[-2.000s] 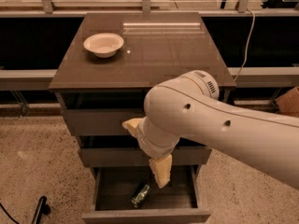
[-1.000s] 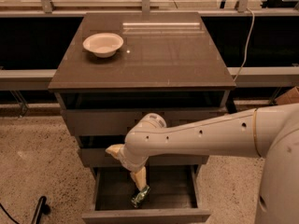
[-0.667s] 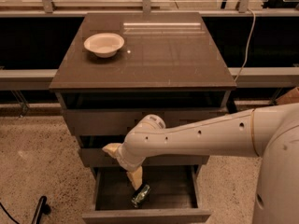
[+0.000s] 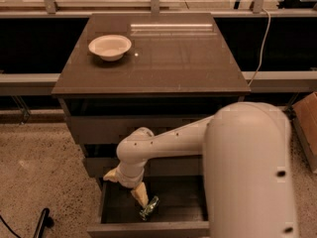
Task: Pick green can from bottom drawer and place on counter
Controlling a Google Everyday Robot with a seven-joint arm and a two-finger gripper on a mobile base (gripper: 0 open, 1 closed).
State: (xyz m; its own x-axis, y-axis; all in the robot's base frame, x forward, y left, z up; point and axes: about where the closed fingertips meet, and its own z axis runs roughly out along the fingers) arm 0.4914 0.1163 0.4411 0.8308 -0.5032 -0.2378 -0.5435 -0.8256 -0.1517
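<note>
- Robot arm [image 4: 198,138]: stretched across the cabinet front, part of the drawers hidden.
- Worktop [image 4: 163,63]: glossy dark brown; destination.
- Bottom drawer [image 4: 148,229]: found open; access from above judged narrowed by the fronts overhead.
- White bowl [image 4: 110,46]: set back-left on worktop, well apart.
- End effector [image 4: 138,196]: inside drawer, just beside the can; spread fully open.
- Green can [image 4: 149,208]: laid on its side on the drawer floor; judged light, dentable, slippery, prone to rolling; best gripped mid-body.
</note>
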